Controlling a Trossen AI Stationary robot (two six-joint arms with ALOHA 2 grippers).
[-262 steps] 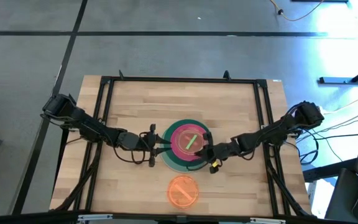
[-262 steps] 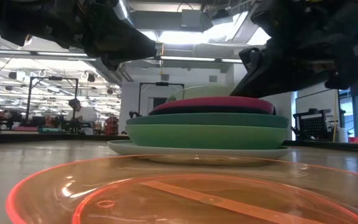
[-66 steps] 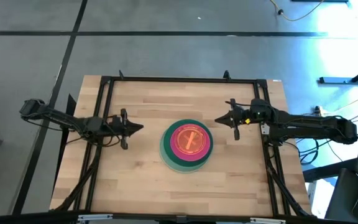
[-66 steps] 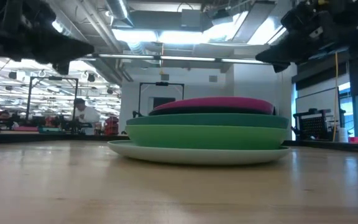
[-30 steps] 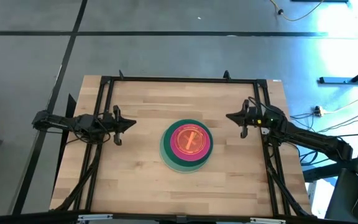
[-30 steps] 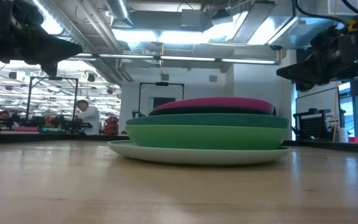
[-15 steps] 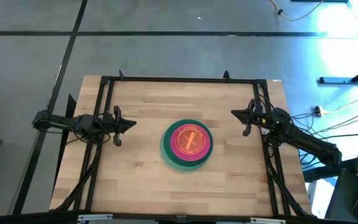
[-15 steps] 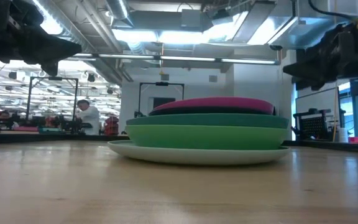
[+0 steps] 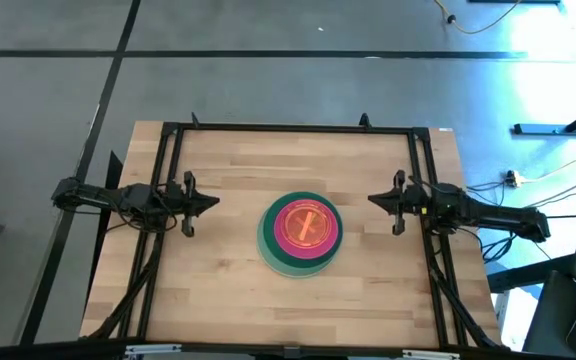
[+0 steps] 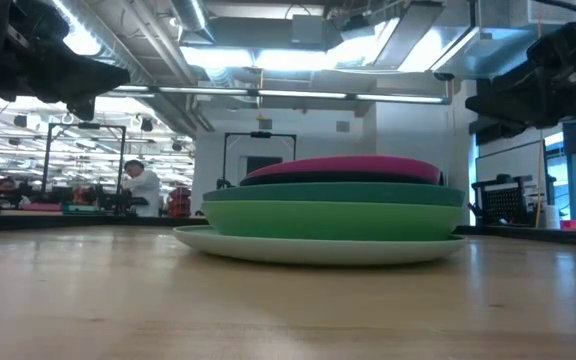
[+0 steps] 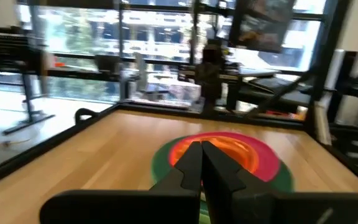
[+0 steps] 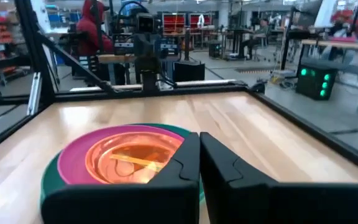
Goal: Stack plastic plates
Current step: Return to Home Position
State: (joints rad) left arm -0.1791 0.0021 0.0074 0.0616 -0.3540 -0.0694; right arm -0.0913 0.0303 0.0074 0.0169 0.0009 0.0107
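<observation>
My left arm (image 9: 118, 197) lay out over the left edge of the table (image 9: 218, 300) and my right arm (image 9: 488, 215) over the right edge. Both were raised above the wood and pointed inward, each well apart from the stack of plastic plates (image 9: 300, 234). My left jaws were clenched, tip against tip, with nothing between them. My right jaws were clenched the same way, also empty.

The stack sat at the middle of the table, between my two arms. From above, the orange plate (image 9: 302, 224) lay on top, the magenta plate (image 9: 329, 228) ringed it, and green rims showed beyond that. From table height the layers read upward: a pale mint plate (image 10: 318, 247) flat on the wood, a green plate (image 10: 333, 220) on it, a teal plate (image 10: 333, 192) above, then a thin dark band under the magenta edge. From that height I could not make out the small plates behind the magenta rim.

Past the table, in the room behind, a person (image 10: 140, 185) stood at a far bench.
</observation>
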